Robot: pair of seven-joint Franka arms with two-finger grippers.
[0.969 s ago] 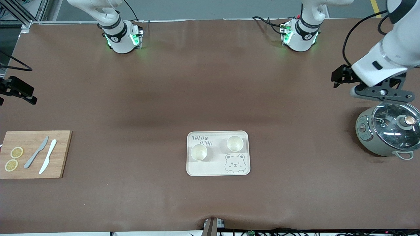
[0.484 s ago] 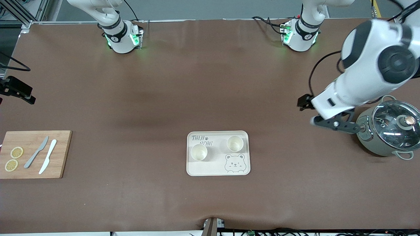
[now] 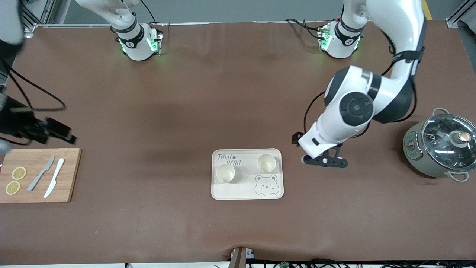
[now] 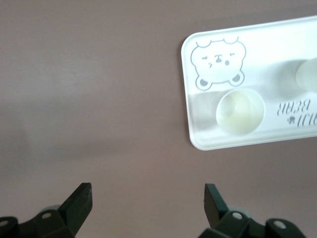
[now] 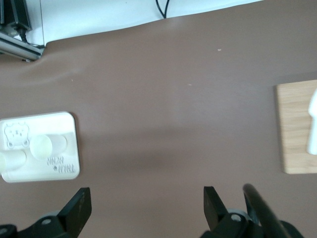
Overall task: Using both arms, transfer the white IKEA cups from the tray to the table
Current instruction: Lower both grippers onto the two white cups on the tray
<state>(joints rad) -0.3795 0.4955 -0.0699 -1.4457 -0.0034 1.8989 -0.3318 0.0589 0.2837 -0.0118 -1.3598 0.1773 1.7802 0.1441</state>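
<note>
Two white IKEA cups stand upright on the cream bear tray point(image 3: 243, 190) in the middle of the table. One cup point(image 3: 266, 162) is toward the left arm's end, the other cup point(image 3: 225, 173) a little nearer to the camera, toward the right arm's end. My left gripper point(image 3: 324, 162) hangs open and empty over the bare table beside the tray. Its wrist view shows the fingers point(image 4: 79, 202) wide apart, the tray point(image 4: 200, 124) and a cup point(image 4: 240, 111). My right gripper point(image 3: 57, 131) is open and empty over the table by the cutting board. Its wrist view point(image 5: 146, 206) shows the tray point(image 5: 64, 124).
A grey-green pot point(image 3: 438, 149) with a glass lid stands at the left arm's end. A wooden cutting board point(image 3: 67, 175) with two knives point(image 3: 41, 172) and lemon slices point(image 3: 18, 173) lies at the right arm's end; it also shows in the right wrist view point(image 5: 294, 129).
My left arm has swung from above the pot down toward the tray. My right gripper has moved in from the table's edge toward the cutting board. The cups have not moved.
</note>
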